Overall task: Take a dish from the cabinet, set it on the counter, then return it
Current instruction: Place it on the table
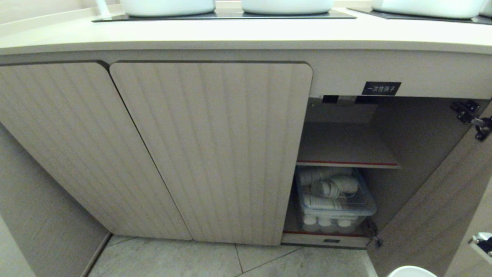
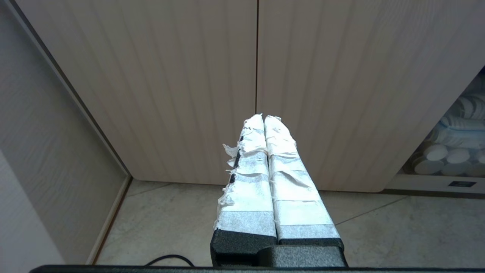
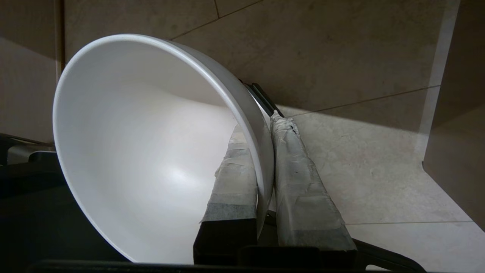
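Observation:
The dish (image 3: pixel 144 151), a plain white glossy bowl, is tilted on its side above the tile floor. My right gripper (image 3: pixel 258 125) is shut on its rim, one taped finger inside the bowl and one outside. In the head view only an edge of the dish (image 1: pixel 411 271) shows at the bottom right, in front of the open side of the cabinet (image 1: pixel 211 154). The cream counter (image 1: pixel 230 34) runs across the top. My left gripper (image 2: pixel 263 117) is shut and empty, pointing at the closed ribbed doors.
The right cabinet door (image 1: pixel 430 215) stands open. The upper red-edged shelf (image 1: pixel 346 150) is bare; below it sits a clear bin (image 1: pixel 334 200) of disposable cups. White pots (image 1: pixel 169 5) stand on the black cooktop. A black label (image 1: pixel 381 88) is above the opening.

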### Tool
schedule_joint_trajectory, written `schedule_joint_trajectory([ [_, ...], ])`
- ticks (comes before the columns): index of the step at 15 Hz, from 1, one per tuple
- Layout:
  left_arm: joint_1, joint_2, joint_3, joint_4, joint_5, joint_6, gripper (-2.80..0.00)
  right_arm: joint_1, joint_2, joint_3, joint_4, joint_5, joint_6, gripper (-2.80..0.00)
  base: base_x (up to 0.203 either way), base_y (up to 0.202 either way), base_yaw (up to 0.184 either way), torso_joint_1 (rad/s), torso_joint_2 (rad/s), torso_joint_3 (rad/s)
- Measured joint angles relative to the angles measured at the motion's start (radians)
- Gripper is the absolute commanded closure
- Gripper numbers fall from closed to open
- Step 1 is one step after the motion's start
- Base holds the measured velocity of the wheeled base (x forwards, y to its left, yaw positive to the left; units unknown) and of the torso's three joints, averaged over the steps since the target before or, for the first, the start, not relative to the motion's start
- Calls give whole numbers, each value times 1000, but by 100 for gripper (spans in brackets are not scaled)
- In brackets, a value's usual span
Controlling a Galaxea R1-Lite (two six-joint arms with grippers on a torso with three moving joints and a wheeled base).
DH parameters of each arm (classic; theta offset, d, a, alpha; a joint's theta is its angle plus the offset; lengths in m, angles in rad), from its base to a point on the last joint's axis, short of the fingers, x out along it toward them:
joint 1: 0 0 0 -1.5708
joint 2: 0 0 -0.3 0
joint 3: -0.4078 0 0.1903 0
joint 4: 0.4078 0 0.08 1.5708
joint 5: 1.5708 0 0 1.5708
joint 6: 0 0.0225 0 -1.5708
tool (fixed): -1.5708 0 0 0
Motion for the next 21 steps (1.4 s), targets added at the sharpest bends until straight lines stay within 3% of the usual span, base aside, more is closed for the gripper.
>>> schedule_joint_trajectory([
  [8, 0, 0, 0, 0, -1, 0, 0, -46, -4, 2, 3, 52, -29, 0, 0, 0, 0, 0, 0, 0],
  [21, 0, 0, 0, 0, -1, 0, 0, -62, -11, 20, 1, 55, -60, 0, 0, 0, 0, 14, -44, -35],
])
